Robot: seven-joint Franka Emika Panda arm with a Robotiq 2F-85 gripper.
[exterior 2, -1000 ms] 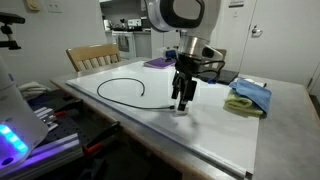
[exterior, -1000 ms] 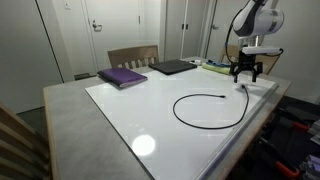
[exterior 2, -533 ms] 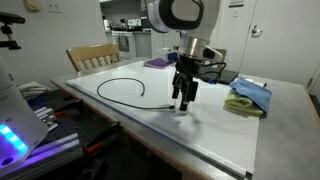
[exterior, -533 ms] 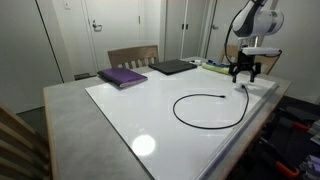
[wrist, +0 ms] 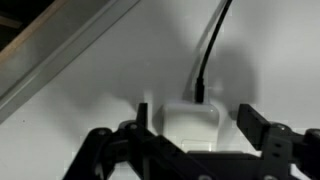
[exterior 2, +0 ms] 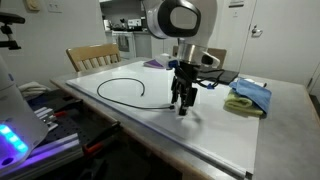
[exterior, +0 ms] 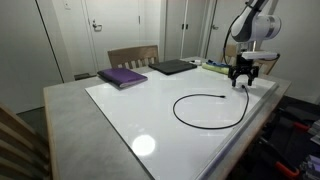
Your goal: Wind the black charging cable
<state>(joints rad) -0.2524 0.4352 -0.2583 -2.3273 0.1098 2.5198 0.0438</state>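
Purple book [exterior: 122, 76] lies leftmost on the white table [exterior: 130, 115]. The black charging cable [exterior: 175, 109] forms an open loop right of centre. At its right end the gripper [exterior: 241, 85] is spread wide, straddling the white charger block [wrist: 195, 125], holding nothing

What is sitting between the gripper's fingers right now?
A white block lies between the open fingers, with the black charging cable plugged into its far end; the wrist view shows it.
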